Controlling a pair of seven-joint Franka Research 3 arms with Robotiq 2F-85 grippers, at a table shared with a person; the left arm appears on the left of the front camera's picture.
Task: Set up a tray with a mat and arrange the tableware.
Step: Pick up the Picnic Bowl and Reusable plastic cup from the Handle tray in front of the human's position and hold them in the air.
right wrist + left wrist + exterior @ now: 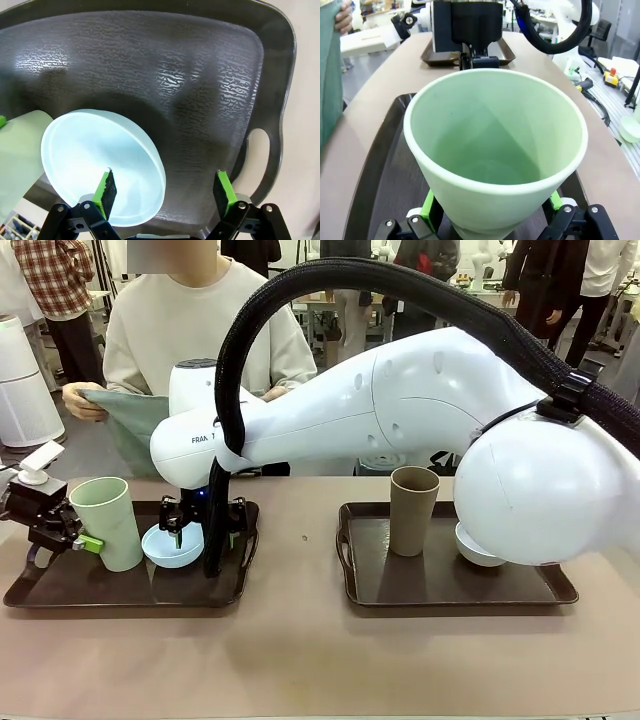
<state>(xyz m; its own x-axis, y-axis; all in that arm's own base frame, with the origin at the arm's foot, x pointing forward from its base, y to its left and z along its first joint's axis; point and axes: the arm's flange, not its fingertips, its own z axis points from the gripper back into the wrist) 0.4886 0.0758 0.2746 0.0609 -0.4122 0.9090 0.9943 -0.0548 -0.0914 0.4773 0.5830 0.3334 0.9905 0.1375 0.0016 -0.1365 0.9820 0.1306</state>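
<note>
My left gripper (93, 541) is shut on the lower part of the pale green tumbler (107, 523), at the left end of the left dark tray (60, 590). In the left wrist view its green pads (427, 209) press both sides of the tumbler (495, 150). My right gripper (205, 528) reaches across over the light blue bowl (172, 546) on the same tray. It is open, one finger (106, 187) inside the bowl (95, 160) and the other outside the rim. The brown tumbler (413, 510) and the whitish bowl (478, 550) stand on the right tray (440, 588).
A person at the far side holds up a grey-green mat (135, 425) with both hands behind the left tray. My right arm's big white links (400, 410) and black cable hose span the middle of the table. A tan strip of table lies between the trays.
</note>
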